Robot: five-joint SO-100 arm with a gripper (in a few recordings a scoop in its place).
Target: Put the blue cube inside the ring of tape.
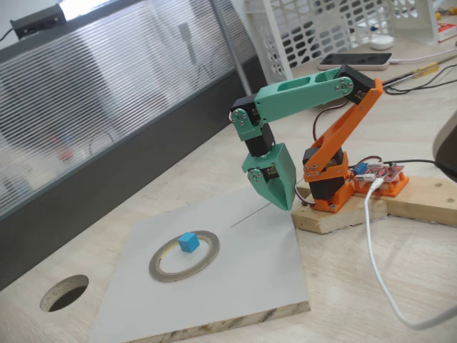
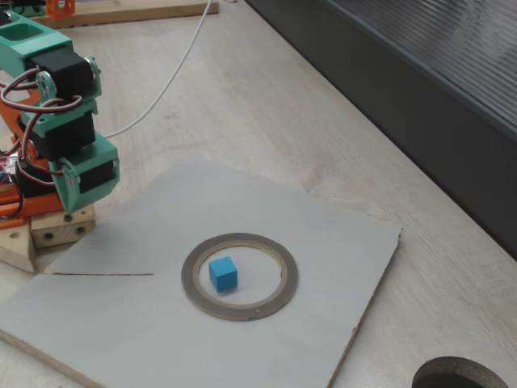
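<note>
Nearest the camera lies a flat grey-brown ring of tape [image 2: 240, 276] on a pale grey board [image 2: 121, 323], with the tiny sky-blue cube [image 2: 223, 274] inside its open centre, left of middle; well apart, the green gripper [image 1: 284, 204] hangs above the board, fingers together, holding nothing

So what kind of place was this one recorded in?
Probably an office or hobby workbench, not a factory: a light wooden desk with a round cable hole, a white plastic crate and a phone behind the arm, and a bare circuit board on a wood block.
</note>
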